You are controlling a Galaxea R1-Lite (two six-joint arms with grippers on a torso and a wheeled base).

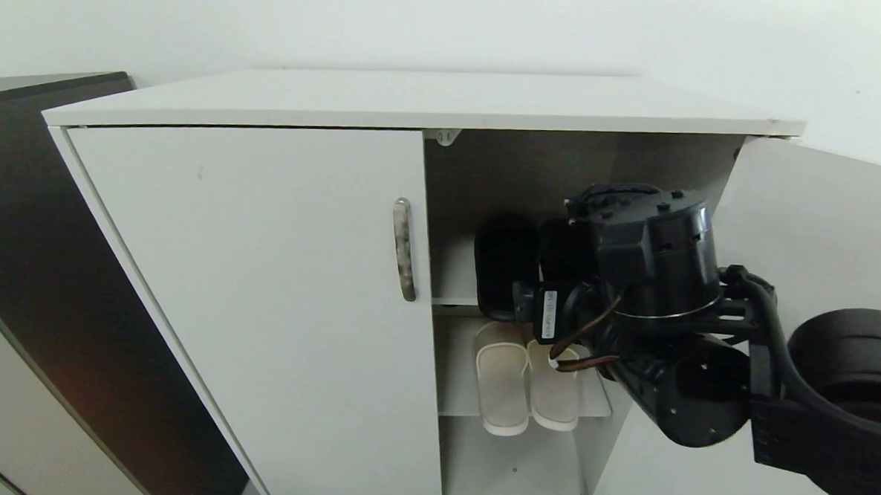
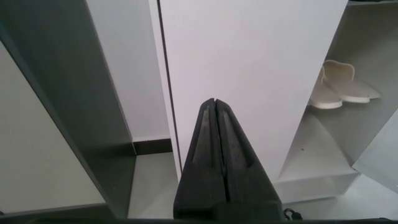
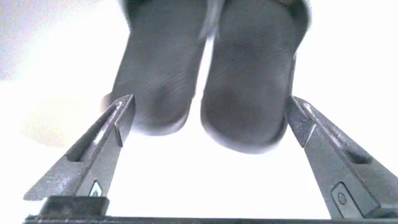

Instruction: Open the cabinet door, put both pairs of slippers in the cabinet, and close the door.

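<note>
The white cabinet (image 1: 417, 101) is standing with its right door (image 1: 820, 234) hanging wide open and its left door (image 1: 260, 284), the one with the metal handle (image 1: 405, 250), sitting closed. The black slippers (image 1: 505, 269) are lying side by side on the upper shelf. The white slippers (image 1: 527, 381) are lying side by side on the shelf below, their near ends poking just past its front edge.

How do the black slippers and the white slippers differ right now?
The black slippers sit on the upper shelf; the white slippers on the shelf below. The right gripper, open, faces the black slippers; none is at the white slippers. Both pairs lie side by side inside the cabinet.
</note>
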